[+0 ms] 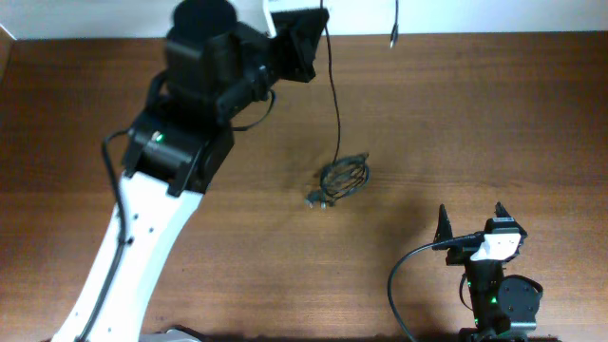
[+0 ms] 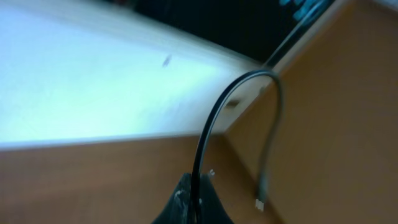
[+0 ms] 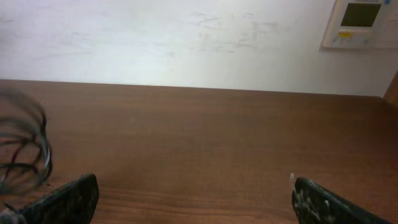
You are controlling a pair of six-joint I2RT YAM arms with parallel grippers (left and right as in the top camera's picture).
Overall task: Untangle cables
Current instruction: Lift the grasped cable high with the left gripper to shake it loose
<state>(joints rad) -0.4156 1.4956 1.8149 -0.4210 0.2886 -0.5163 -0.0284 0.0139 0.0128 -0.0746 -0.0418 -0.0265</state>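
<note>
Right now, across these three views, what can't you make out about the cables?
Overhead: the knotted bundle is too small to count strands or trace crossings.
Right wrist: the bundle is blurred and cut off by the left edge.
Left wrist: the plug end of the held strand is blurred; its type is unreadable.

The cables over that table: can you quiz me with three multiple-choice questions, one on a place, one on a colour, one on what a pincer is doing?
1. Where is the cable bundle?
A) in the air over the table
B) at its left edge
C) on the floor
2. What colour is the bundle?
A) white
B) black
C) red
3. The left pincer is:
A) wide open
B) shut on a strand
C) holding a cup
Answers: 1 A, the overhead view shows it hanging from the left pincer; 2 B, every loop is black; 3 B, it pinches a thin strand.
</note>
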